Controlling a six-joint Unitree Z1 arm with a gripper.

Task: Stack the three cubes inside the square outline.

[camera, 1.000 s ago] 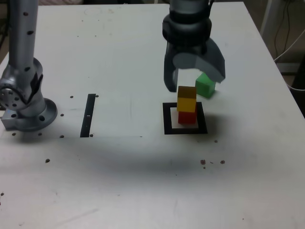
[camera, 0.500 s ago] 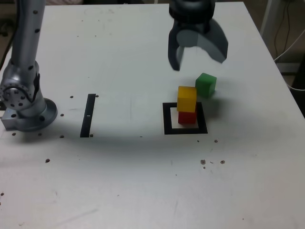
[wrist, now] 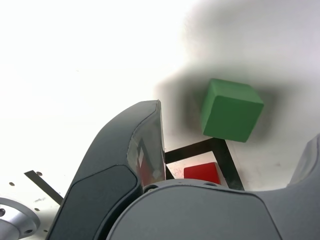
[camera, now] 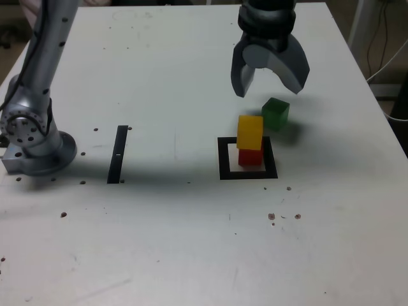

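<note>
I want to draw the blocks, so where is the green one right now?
In the exterior view, the green cube is on the table, just outside the black square outline, beyond its far right corner and beside the yellow cube.

Tabletop [camera: 159,242] evenly lit in exterior view, dimmer toward near corners; soft shadow band crosses its middle. Wrist view bright, tabletop washed out to white on one side, blurred dark shadows around green cube [wrist: 232,112]. Cube edges crisp.

Gripper [camera: 271,89] wide open

The Z1 arm [camera: 41,64] leans over from its base; the gripper hangs jaws downward, fingers spread apart.
</note>
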